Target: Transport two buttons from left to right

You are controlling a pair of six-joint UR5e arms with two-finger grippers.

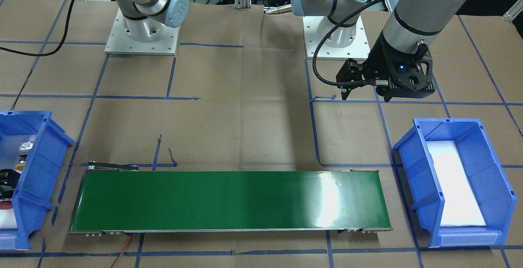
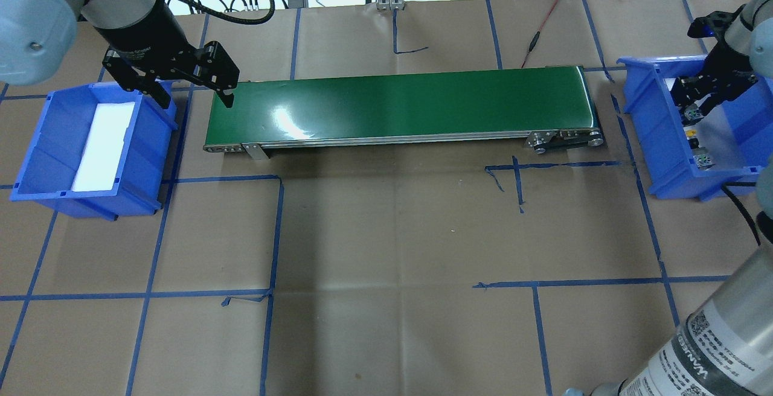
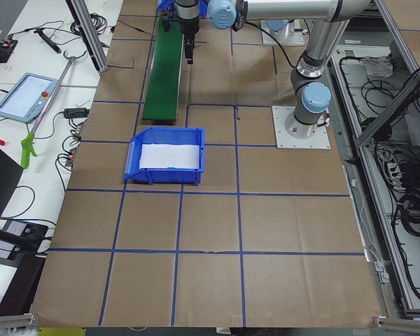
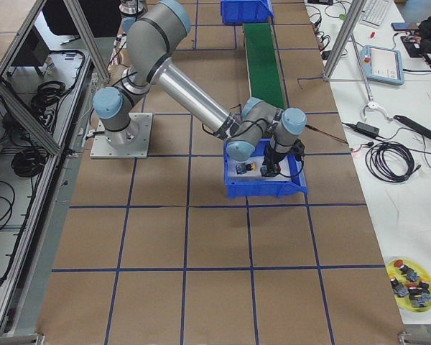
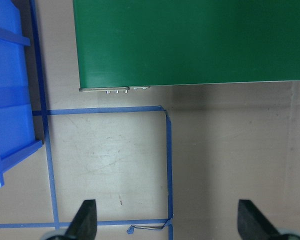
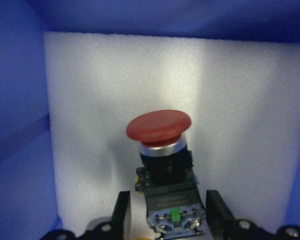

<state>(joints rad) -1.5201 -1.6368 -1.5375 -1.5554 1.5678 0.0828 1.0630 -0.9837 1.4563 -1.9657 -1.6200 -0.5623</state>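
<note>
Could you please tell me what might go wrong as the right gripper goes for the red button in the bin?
1. The right gripper is open, and its fingers flank only the rear block of the red button. Gripped that far back, the cap end might swing or slip.
2. A second button lies in the same bin. Lifting could nudge it, or the load could catch the bin wall.

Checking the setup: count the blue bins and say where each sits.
2. The left bin sits at the green belt's end on the robot's left, holding only white foam; the right bin at the opposite end, with buttons inside.
</note>
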